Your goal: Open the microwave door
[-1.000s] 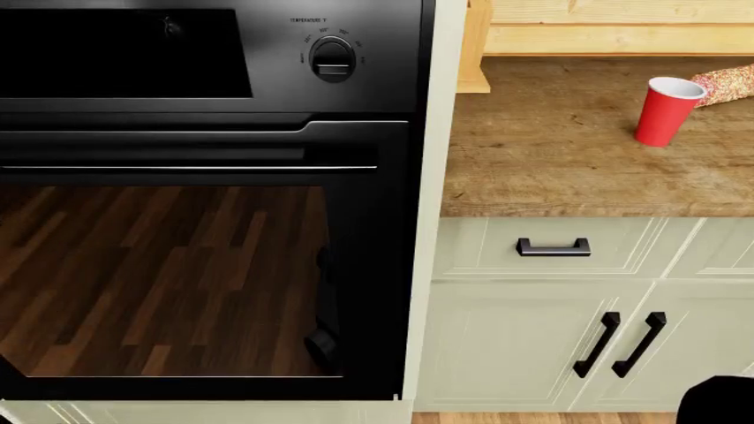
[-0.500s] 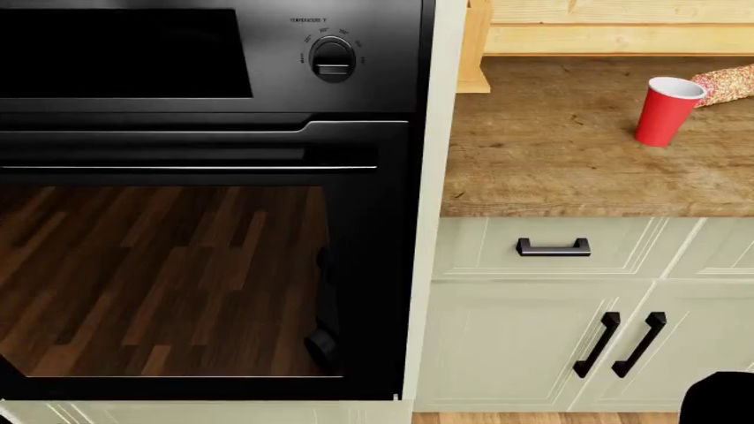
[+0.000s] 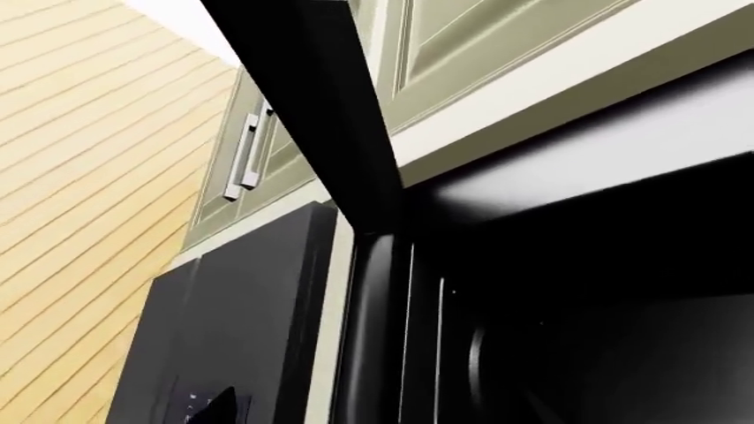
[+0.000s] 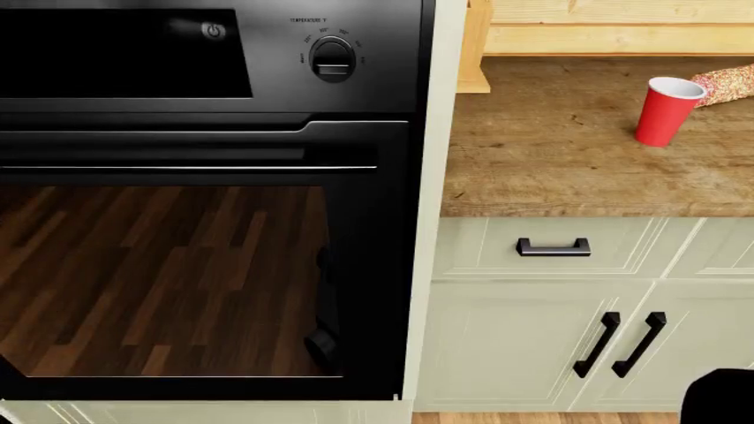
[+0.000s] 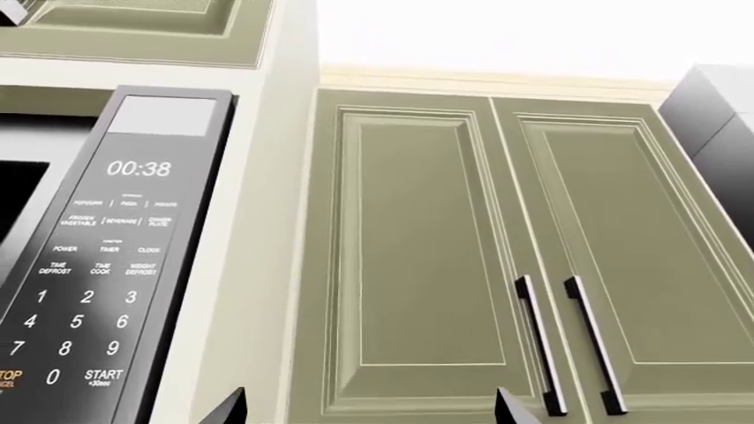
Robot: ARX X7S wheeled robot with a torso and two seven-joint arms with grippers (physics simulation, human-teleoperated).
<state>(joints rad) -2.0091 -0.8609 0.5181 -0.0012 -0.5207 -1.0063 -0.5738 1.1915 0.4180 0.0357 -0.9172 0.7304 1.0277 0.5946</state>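
Note:
The microwave is out of the head view. In the right wrist view its control panel (image 5: pixel 118 265) shows 00:38 above a keypad, and my right gripper (image 5: pixel 367 408) is open just right of it, facing a green upper cabinet, touching nothing. In the left wrist view the black microwave door (image 3: pixel 342 132) sticks out edge-on in front of the green cabinets, swung away from the dark cavity (image 3: pixel 589 309). My left gripper (image 3: pixel 365 411) is close by the door's edge. One fingertip (image 3: pixel 219 405) shows far out to the side; the other is lost against the black.
The head view faces a black oven (image 4: pixel 200 265) with a knob (image 4: pixel 332 58). To its right is a wooden counter (image 4: pixel 554 159) with a red cup (image 4: pixel 666 110), above a drawer and cabinet doors (image 4: pixel 589 344). A black fridge (image 3: pixel 236 318) stands beside the microwave.
Almost nothing has moved in the head view. A small light mark on the oven's display has appeared.

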